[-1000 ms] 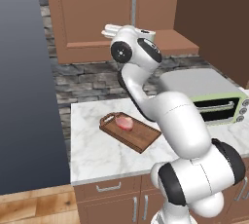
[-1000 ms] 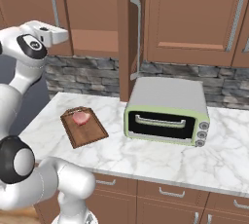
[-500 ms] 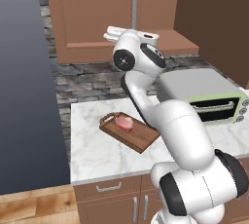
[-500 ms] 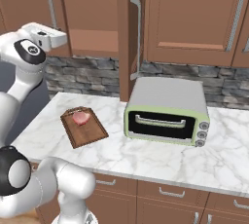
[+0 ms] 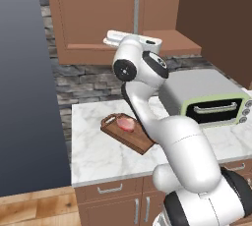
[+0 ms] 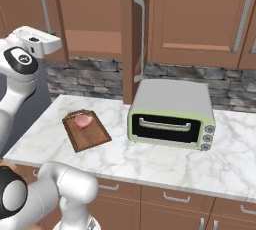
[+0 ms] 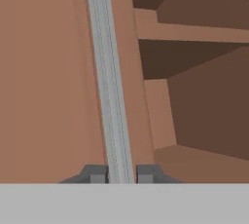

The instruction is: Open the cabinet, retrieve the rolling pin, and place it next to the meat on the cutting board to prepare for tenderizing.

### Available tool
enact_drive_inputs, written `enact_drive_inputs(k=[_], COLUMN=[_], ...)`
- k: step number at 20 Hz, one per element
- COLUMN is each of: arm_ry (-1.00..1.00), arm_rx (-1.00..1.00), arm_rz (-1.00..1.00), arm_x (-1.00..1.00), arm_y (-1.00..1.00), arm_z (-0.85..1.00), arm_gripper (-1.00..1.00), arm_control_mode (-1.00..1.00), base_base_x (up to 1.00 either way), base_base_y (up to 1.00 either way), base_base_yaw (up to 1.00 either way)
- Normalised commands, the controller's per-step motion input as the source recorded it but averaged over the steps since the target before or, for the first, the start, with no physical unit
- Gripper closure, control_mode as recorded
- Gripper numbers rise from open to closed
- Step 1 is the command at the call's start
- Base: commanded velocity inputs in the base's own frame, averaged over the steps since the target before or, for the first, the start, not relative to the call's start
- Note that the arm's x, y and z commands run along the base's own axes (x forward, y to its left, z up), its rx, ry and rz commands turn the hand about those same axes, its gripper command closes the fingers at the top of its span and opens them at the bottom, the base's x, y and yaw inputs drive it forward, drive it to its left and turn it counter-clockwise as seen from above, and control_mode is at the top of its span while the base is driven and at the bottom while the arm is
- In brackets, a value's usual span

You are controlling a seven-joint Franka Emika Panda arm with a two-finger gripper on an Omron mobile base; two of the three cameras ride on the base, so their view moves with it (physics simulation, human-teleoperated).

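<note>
Swung further outward since the earlier frames: the left door of the cabinet [image 5: 98, 14], upper centre of the left base view, with the arm's elbow lowered and drawn back alongside it; interior shelf now exposed at right in the hand view. Toaster oven [image 6: 172, 114], centre of the right base view, on the counter. Cutting board [image 6: 86, 130], left of centre, with the meat [image 6: 83, 120] lying on it near the handle end. Handle [image 7: 109, 82], silver bar, running top to bottom. Gripper [image 7: 121, 174], bottom centre, closed on this handle, a fingertip at either side. Rolling pin: not visible; presumably on the shelf. Handling note: pull along the door's arc, keeping the grip square to the bar.
</note>
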Motion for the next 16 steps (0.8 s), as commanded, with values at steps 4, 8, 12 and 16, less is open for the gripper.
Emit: enact_drive_inputs(k=[4,8,12,16], arm_ry=[0.0,0.0,0.0,0.0], arm_rx=[0.0,0.0,-0.01,-0.01], arm_rz=[0.0,-0.03,-0.03,0.0], arm_x=[-0.52,-0.58,-0.73,-0.85], arm_y=[0.32,0.35,0.45,0.51], arm_z=[0.0,0.0,-0.01,-0.06], arm_gripper=[1.0,1.0,1.0,1.0], arm_control_mode=[-1.0,-1.0,-1.0,-1.0], base_base_x=[0.0,0.0,0.0,0.0], base_base_y=[0.0,0.0,0.0,0.0], base_base_yaw=[0.0,0.0,0.0,0.0])
